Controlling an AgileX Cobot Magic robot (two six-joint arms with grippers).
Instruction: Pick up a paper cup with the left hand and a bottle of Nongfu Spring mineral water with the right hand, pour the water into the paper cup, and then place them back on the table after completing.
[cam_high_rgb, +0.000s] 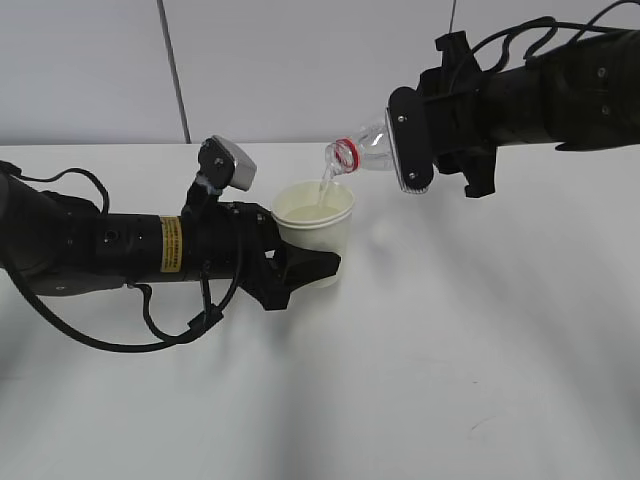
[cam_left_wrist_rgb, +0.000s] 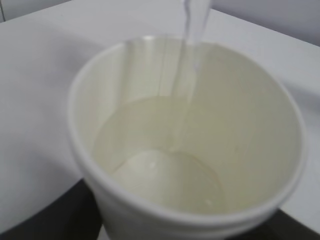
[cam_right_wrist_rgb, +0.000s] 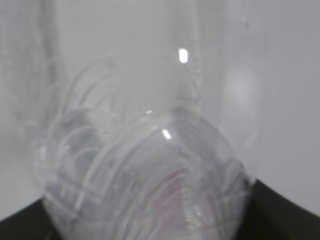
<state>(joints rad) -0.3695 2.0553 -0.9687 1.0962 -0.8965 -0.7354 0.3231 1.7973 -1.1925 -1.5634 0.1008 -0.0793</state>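
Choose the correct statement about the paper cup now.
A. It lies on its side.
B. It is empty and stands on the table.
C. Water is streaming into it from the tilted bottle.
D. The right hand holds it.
C: a thin stream of water falls from the tilted bottle into the paper cup, which is already partly filled.

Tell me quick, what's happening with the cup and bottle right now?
Left tool holding paper cup. Right tool holding tipped bottle. Water streaming into cup, partly filled. Nothing in the way.

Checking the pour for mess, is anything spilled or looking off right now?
Nothing stands out. The water runs from the tilted bottle straight into the paper cup, and no wet patch shows on the table.
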